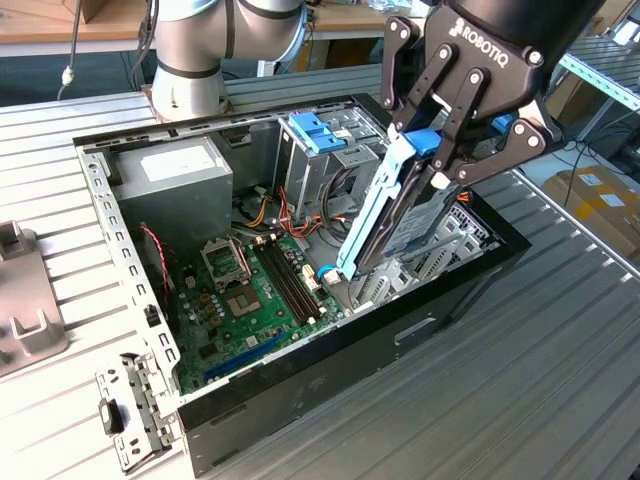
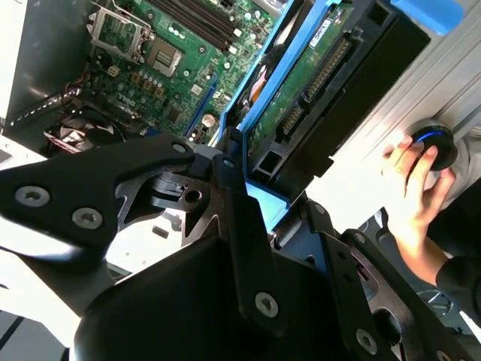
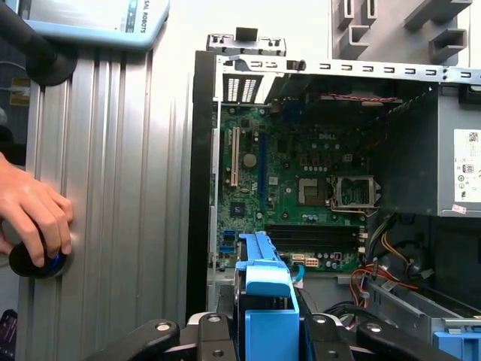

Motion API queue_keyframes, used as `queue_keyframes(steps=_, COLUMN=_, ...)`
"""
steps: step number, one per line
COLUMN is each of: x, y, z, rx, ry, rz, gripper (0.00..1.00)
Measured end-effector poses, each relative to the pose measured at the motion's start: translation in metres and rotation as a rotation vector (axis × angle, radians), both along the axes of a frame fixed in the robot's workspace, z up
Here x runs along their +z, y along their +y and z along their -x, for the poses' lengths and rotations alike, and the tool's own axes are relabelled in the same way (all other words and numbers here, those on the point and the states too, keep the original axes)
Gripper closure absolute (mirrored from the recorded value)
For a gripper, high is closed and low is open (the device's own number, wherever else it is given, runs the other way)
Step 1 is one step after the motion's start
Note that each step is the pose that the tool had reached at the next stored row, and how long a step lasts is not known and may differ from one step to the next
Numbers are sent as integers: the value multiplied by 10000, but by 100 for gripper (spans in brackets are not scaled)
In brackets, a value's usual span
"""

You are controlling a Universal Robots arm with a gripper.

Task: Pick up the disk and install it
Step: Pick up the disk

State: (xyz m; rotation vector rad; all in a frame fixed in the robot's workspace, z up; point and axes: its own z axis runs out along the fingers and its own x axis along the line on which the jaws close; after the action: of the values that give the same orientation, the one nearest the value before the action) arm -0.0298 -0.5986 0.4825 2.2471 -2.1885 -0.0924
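Fingers [image 1: 437, 100] pinch the disk [image 1: 395, 210], tilted on edge over the open case [image 1: 400, 330]. Its low corner hangs near the board [image 1: 250, 300] edge, with the cage [image 1: 320, 140] close beside it.

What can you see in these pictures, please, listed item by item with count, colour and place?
disk: one, silver-grey in a light-blue frame, tilted over the open case
computer case: one, black, lying open on the table
motherboard: one, green, on the case floor
power supply box: one, grey, in a corner of the case
drive cage: one, grey with blue tabs, inside the case
table: one, silver, ribbed
knob: one, black with a blue ring, on the table
hand: one, resting on the knob
gripper: one, black, jaws shut on the disk
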Motion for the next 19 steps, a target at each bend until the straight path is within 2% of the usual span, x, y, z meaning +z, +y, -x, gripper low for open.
queue_keyframes(steps=16, x=-2, y=-129, z=-5, rx=0, ry=0, rz=0, gripper=63)
queue_keyframes(steps=17, x=-3, y=-158, z=-7, rx=0, ry=0, rz=0, gripper=63)
queue_keyframes(steps=19, x=-5, y=-299, z=-12, rx=1, ry=0, rz=-1, gripper=63)
